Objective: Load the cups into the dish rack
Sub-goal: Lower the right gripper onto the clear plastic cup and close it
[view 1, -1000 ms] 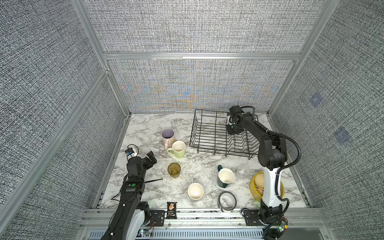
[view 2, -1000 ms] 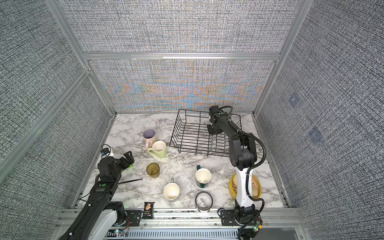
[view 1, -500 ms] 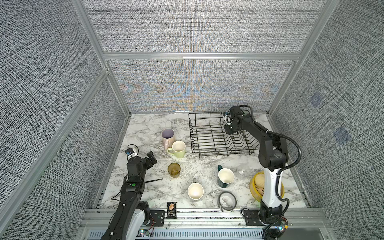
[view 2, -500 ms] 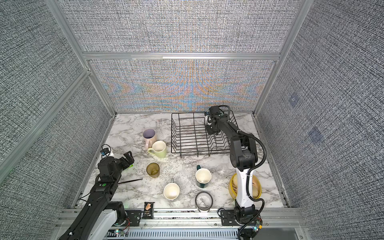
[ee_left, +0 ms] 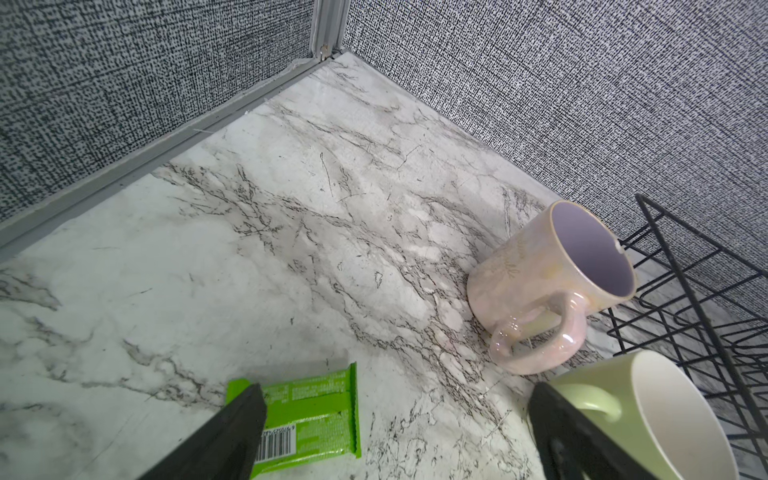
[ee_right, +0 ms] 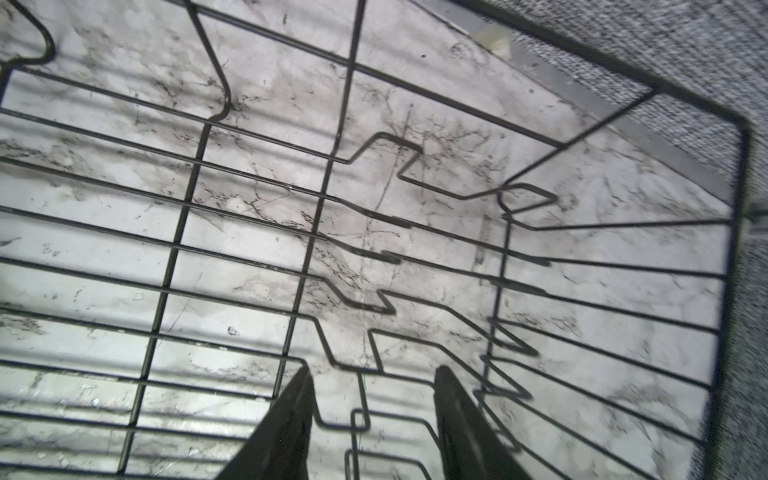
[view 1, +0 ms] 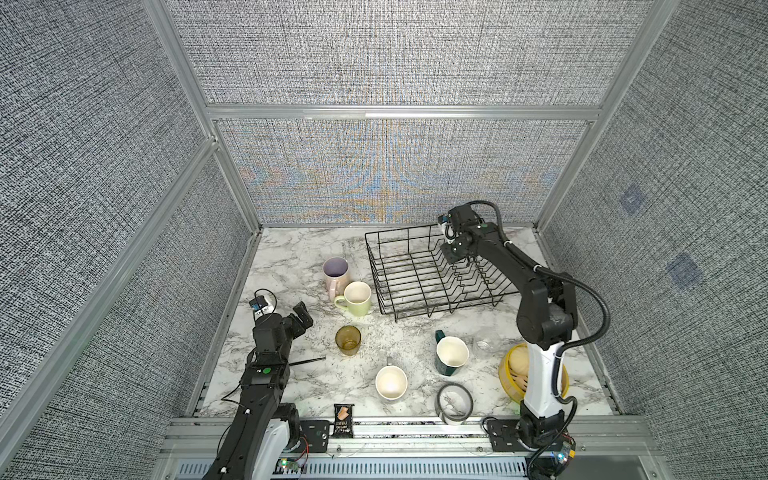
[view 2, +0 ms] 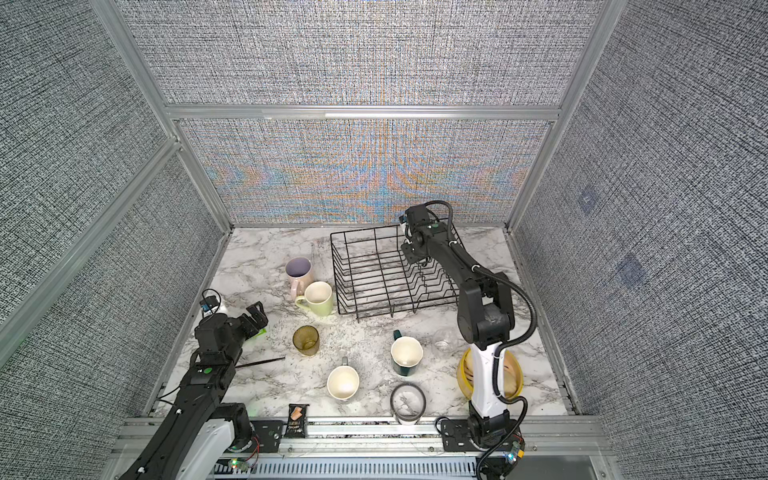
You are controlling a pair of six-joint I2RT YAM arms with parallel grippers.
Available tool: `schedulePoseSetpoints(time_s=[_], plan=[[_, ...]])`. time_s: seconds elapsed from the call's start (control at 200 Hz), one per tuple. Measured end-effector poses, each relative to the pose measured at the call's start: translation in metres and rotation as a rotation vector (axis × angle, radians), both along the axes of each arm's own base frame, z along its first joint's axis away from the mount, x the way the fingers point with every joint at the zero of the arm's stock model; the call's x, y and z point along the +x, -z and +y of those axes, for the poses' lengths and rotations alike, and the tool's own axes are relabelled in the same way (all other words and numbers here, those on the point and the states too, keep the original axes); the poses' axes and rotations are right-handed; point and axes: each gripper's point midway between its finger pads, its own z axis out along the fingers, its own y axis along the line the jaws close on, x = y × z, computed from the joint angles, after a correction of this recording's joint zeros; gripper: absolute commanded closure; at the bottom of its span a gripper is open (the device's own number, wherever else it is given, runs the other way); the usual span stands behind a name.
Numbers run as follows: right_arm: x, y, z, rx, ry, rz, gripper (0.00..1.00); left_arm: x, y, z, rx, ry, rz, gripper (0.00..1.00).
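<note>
The black jointed left arm [view 1: 266, 386] carries a green dot [view 1: 266, 370] and a white base link [view 1: 272, 440]. The right arm [view 1: 500, 255] is black above a white lower link [view 1: 540, 374], with a black ribbed cable [view 1: 603, 309] at its 3 o'clock side. The left gripper [ee_left: 397, 390] has matte black wedge fingers [ee_left: 232, 432].

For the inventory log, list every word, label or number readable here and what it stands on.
"9": beside the barcode on the flat green snack wrapper; its other print is too small.
Gold script on the pink glazed mug: illegible.
Label on the small black packet: too blurred.
</note>
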Motion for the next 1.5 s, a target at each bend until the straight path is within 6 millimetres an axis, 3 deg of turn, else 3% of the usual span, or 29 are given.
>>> schedulePoseSetpoints(time_s=[0.24, 0.4, 0.545, 0.66, 0.805, 0.95, 1.166, 1.361, 1.496], plan=[[-0.041, -0.064, -0.003, 0.085, 0.065, -0.086, 0.47, -0.003, 0.001, 0.005, -0.033, -0.049, 0.009, 0.01], [-0.099, -0.095, -0.007, 0.152, 0.083, -0.131, 0.46, -0.006, 0.000, 0.012, -0.067, -0.113, 0.008, 0.01], [-0.154, -0.101, -0.028, 0.217, 0.134, -0.180, 0.43, -0.005, 0.003, 0.008, -0.092, -0.101, 0.019, 0.00], [-0.197, -0.090, -0.044, 0.261, 0.165, -0.197, 0.42, -0.001, 0.004, 0.003, -0.104, -0.074, 0.034, 0.00], [-0.232, -0.076, -0.055, 0.303, 0.199, -0.180, 0.38, 0.004, 0.007, -0.005, -0.119, -0.028, 0.062, 0.00], [-0.257, -0.032, -0.059, 0.302, 0.256, -0.032, 0.38, 0.008, 0.006, -0.009, -0.121, -0.004, 0.072, 0.00], [-0.277, 0.032, -0.068, 0.219, 0.385, 0.211, 0.38, 0.007, 0.007, -0.009, -0.122, -0.004, 0.077, 0.00], [-0.277, 0.061, -0.067, 0.168, 0.451, 0.342, 0.40, 0.003, 0.007, -0.005, -0.111, -0.024, 0.064, 0.00], [-0.278, 0.076, -0.069, 0.138, 0.478, 0.386, 0.49, 0.001, 0.006, -0.003, -0.107, -0.033, 0.051, 0.00]])
